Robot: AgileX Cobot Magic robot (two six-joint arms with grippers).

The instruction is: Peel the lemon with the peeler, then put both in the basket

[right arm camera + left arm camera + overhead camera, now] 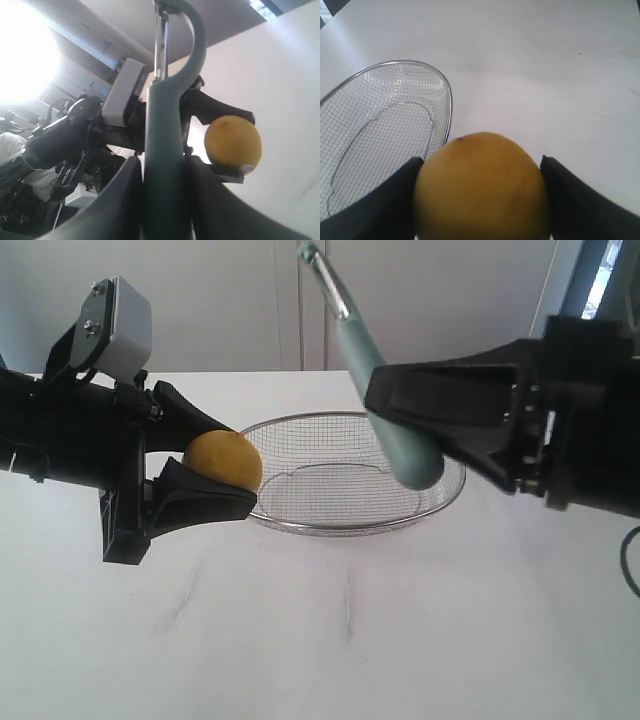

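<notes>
My left gripper (215,462) is shut on the yellow lemon (224,460), holding it above the table just left of the wire-mesh basket (300,524). In the left wrist view the lemon (481,187) fills the space between both black fingers, with the basket (447,107) beside it. My right gripper (385,405) is shut on the teal handle of the peeler (372,370), which points up and left with its metal blade at the top edge of the exterior view. The right wrist view shows the peeler (165,150) clamped between the fingers and the lemon (233,141) beyond.
The white table (350,640) spreads in front of the basket and both arms. A pale wall stands behind. The left arm's white camera housing (120,325) sits above its gripper.
</notes>
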